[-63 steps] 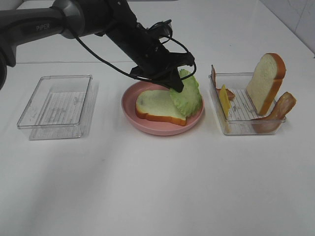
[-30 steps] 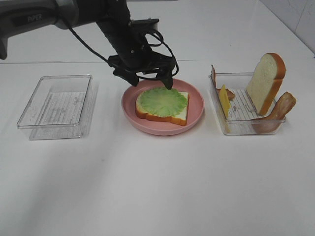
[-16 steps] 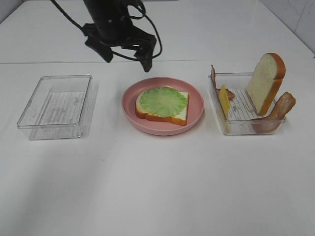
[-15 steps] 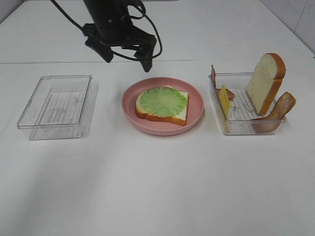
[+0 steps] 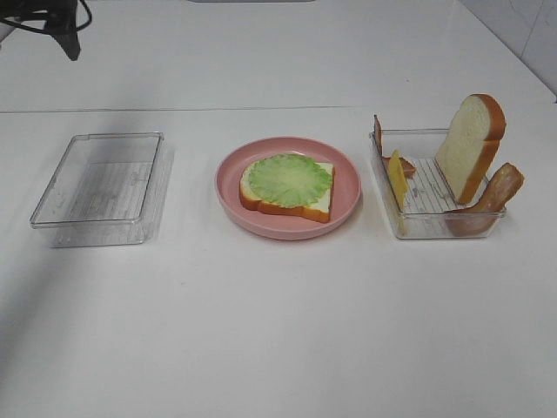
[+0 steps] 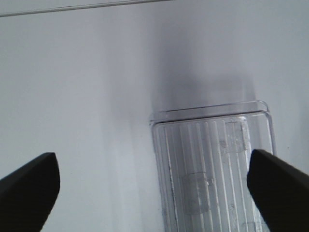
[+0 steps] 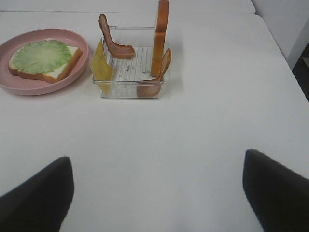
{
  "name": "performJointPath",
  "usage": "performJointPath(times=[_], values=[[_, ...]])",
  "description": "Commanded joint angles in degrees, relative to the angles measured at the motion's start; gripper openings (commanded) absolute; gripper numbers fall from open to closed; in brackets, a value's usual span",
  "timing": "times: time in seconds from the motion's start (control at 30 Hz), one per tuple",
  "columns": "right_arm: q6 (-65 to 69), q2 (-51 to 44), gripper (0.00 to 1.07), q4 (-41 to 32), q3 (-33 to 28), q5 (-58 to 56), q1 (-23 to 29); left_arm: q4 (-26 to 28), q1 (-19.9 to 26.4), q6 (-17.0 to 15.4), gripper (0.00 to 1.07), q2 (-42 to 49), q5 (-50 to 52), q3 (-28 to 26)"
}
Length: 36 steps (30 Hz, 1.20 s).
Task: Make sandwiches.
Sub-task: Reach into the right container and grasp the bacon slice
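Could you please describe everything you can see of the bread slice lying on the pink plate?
The bread slice looks like a toy: white crumb with an orange-brown crust around its edge. It lies flat near the middle of the pink plate. A round, ruffled green lettuce leaf rests flat on top and covers most of it, leaving only the white corners bare. Nothing else touches it.

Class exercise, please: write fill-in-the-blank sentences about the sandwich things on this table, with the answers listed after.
1. The lettuce leaf lies on a bread slice that sits on the ____ plate.
2. The cheese slice is ____ in colour.
3. The cheese slice, the bacon strips and a second bread slice are in the tray on the ____ of the plate in the high view.
4. Counting the left-hand tray, the table carries ____ clear trays.

Missing words: pink; yellow; right; two
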<state>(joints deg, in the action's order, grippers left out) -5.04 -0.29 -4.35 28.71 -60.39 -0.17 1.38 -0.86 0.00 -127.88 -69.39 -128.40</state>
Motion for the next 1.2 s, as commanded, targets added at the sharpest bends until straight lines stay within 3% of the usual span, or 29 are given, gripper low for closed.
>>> performJointPath(times=[0.03, 0.17, 0.23, 0.27, 0.33, 0.37, 0.4, 0.43, 0.5, 0.53, 0.57, 0.6, 0.63, 0.67, 0.7, 0.77, 0.8, 0.87, 0.9, 0.97, 1.2], values=[[-0.06, -0.86, 0.87, -0.06, 0.0, 0.17, -0.11, 0.8, 0.57, 0.52, 1.01, 3.44, -3.72, 0.17], [-0.06, -0.86, 0.87, -0.06, 0.0, 0.17, -0.11, 1.6, 0.06, 0.57, 1.01, 7.73, -3.72, 2.75], [-0.06, -0.86, 0.87, -0.06, 0.0, 0.17, -0.11, 2.29, -0.4, 0.8, 1.01, 13.92, -3.72, 7.96], [-0.06, -0.86, 0.87, -0.06, 0.0, 0.17, -0.11, 2.29, -0.4, 0.8, 1.01, 13.92, -3.72, 7.96], [-0.06, -0.86, 0.87, -0.06, 0.0, 0.17, -0.11, 0.92, -0.97, 1.38, 1.01, 21.14, -3.04, 16.96], [-0.06, -0.86, 0.87, -0.06, 0.0, 0.17, -0.11, 0.92, -0.97, 1.38, 1.01, 21.14, -3.04, 16.96], [-0.06, -0.86, 0.87, -0.06, 0.0, 0.17, -0.11, 0.8, -0.97, 1.38, 1.01, 26.07, -2.01, 23.38], [-0.06, -0.86, 0.87, -0.06, 0.0, 0.17, -0.11, 0.8, -0.97, 1.38, 1.01, 26.07, -2.01, 23.38], [-0.06, -0.86, 0.87, -0.17, 0.0, 0.17, -0.11, 0.69, -0.97, 1.09, 1.01, 34.38, -0.11, 34.15], [-0.06, -0.86, 0.87, -0.17, 0.0, 0.17, -0.11, 0.69, -0.97, 1.09, 1.01, 34.38, -0.11, 34.15], [-0.06, -0.86, 0.87, -0.23, 0.0, 0.17, -0.11, 0.8, -0.97, 0.69, 1.01, 40.91, 1.89, 42.0], [-0.06, -0.86, 0.87, -0.23, 0.0, 0.17, -0.11, 0.8, -0.97, 0.4, 1.01, 44.23, 2.98, 45.84], [-0.06, -0.86, 0.87, -0.23, 0.0, 0.17, -0.11, 0.8, -0.97, 0.4, 1.01, 44.23, 2.98, 45.84], [-0.06, -0.86, 0.87, -0.23, 0.0, 0.17, -0.11, 0.8, -0.97, 0.0, 1.01, 50.19, 4.41, 52.43], [-0.06, -0.86, 0.87, -0.23, 0.0, 0.17, -0.11, 0.8, -0.97, 0.0, 1.01, 50.19, 4.41, 52.43], [-0.06, -0.86, 0.87, -0.23, 0.0, 0.17, -0.11, 0.63, -0.97, -0.4, 1.01, 59.07, 5.39, 61.48], [-0.06, -0.86, 0.87, -0.23, 0.0, 0.17, -0.11, 0.63, -0.97, -0.4, 1.01, 59.07, 5.39, 61.48], [-0.06, -0.86, 0.87, -0.23, 0.0, 0.17, -0.11, 0.74, -0.97, -0.74, 1.01, 68.58, 5.39, 69.27], [-0.06, -0.86, 0.87, -0.23, 0.0, 0.17, -0.11, 0.74, -0.97, -0.74, 1.01, 68.58, 5.39, 69.27], [-0.06, -0.86, 0.87, -0.23, 0.0, 0.17, -0.11, 0.8, -0.97, -0.97, 1.01, 77.69, 5.39, 76.49], [-0.06, -0.86, 0.87, -0.23, 0.0, 0.17, -0.11, 0.8, -0.97, -0.8, 1.01, 96.43, 5.44, 85.71]])
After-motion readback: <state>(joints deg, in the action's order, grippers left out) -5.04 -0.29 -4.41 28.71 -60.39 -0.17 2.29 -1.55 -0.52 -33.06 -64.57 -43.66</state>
